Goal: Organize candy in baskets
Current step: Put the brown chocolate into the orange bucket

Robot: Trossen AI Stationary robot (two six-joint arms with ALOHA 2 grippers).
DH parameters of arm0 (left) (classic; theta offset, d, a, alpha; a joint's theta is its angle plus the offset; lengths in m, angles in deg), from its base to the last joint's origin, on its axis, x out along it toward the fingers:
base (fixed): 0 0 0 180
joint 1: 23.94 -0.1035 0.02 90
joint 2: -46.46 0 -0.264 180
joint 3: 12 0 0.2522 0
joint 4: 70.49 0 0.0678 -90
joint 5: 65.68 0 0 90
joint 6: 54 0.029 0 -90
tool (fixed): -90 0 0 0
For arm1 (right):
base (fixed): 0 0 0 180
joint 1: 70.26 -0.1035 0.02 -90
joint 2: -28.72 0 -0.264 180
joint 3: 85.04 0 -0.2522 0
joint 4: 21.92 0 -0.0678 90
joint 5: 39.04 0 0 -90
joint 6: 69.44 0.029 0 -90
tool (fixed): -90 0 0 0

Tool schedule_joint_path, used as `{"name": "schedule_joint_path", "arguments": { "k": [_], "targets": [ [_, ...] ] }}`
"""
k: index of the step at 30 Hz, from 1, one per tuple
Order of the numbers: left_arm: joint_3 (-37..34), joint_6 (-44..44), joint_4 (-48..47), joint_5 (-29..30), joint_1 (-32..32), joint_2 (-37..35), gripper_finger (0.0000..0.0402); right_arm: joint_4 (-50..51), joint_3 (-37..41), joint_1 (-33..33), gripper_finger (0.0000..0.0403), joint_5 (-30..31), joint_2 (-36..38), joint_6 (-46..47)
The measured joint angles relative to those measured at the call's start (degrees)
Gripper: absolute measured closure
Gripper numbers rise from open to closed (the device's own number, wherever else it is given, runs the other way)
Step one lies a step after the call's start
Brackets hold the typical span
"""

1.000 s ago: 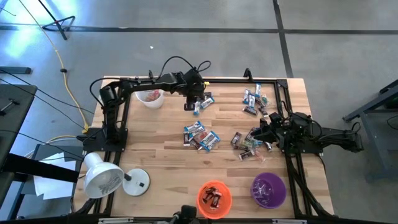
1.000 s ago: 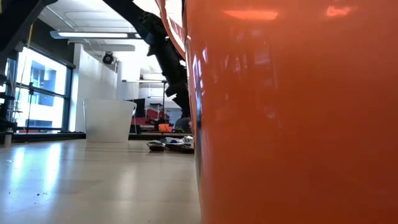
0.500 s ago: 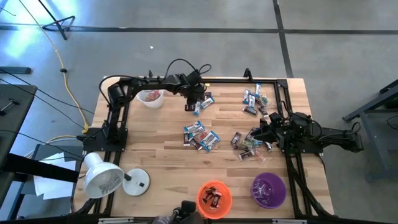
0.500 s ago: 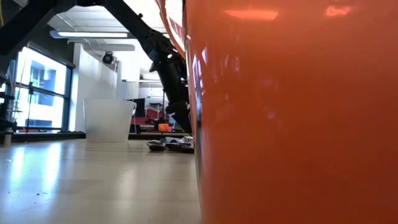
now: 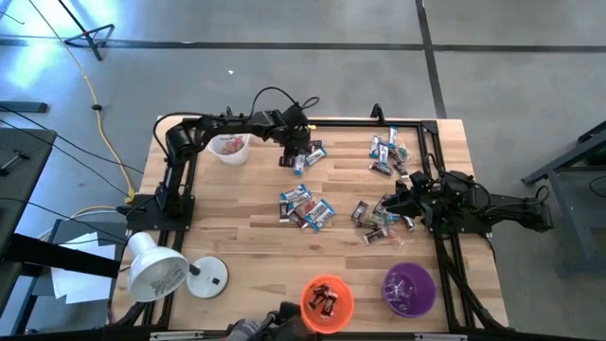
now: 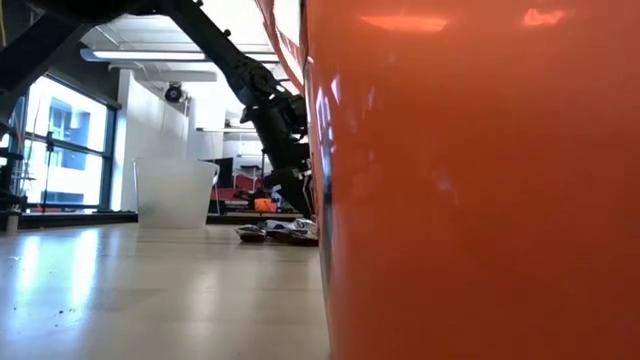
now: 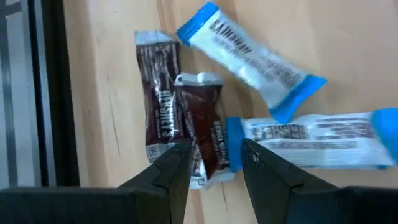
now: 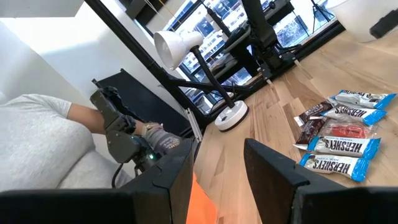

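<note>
1. The left gripper (image 5: 296,154) hung over a small clump of candy just beside the white basket (image 5: 230,148), on the side away from the table's edge. In the left wrist view its fingers (image 7: 171,171) stood spread, with a dark brown bar (image 7: 207,142) lying between the tips; nothing was pinched.
2. The right gripper (image 5: 402,201) waited raised, well across the table from the white basket, at the edge of another candy pile (image 5: 374,220). Its jaws were spread too, and held nothing.
3. The rest of the candy lay loose: a middle pile (image 5: 305,207) and a far-corner pile (image 5: 386,152). The orange basket (image 5: 326,301) already held a few bars; the purple basket (image 5: 409,288) stood just beside it.
4. Risk, as I judged it: the brown bar overlapped a second brown bar (image 7: 158,111) and touched a blue-and-white one (image 7: 311,140), so closing there might lift two at once, or drag a neighbour and send mixed kinds into one basket.
5. A flat wrapper might also slip out during the carry if only its crimped end were caught.
6. Only the left wrist view showed which bar sat between the tips; the high view gave just a cluster.
7. The low view was mostly blocked by the orange basket's wall (image 6: 480,180).
8. The right wrist view showed a person's hand (image 8: 154,134) beyond the table, and the lamp (image 8: 177,42).
</note>
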Motion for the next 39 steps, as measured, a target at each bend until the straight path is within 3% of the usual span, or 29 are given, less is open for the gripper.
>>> {"name": "schedule_joint_path", "arguments": {
  "k": [4, 17, 26, 39],
  "targets": [
    [-0.09, -1.63, 1.34, -0.77, -0.70, 0.68, 0.0273, 0.00, 0.01, -0.01, 0.0265, 0.00, 0.00, 0.00],
    [-0.07, -6.39, 1.65, -13.21, -4.51, 2.12, 0.0273, -0.01, 0.01, -0.01, 0.0265, 0.00, 0.00, 0.01],
    [-0.07, -7.72, 0.81, -13.57, -4.78, 2.12, 0.0274, -0.01, 0.00, -0.01, 0.0265, 0.00, 0.00, 0.00],
    [-0.04, -14.76, -2.79, -16.44, -6.33, 2.12, 0.0345, 0.00, 0.01, -0.01, 0.0265, 0.00, 0.00, 0.00]
  ]
}}
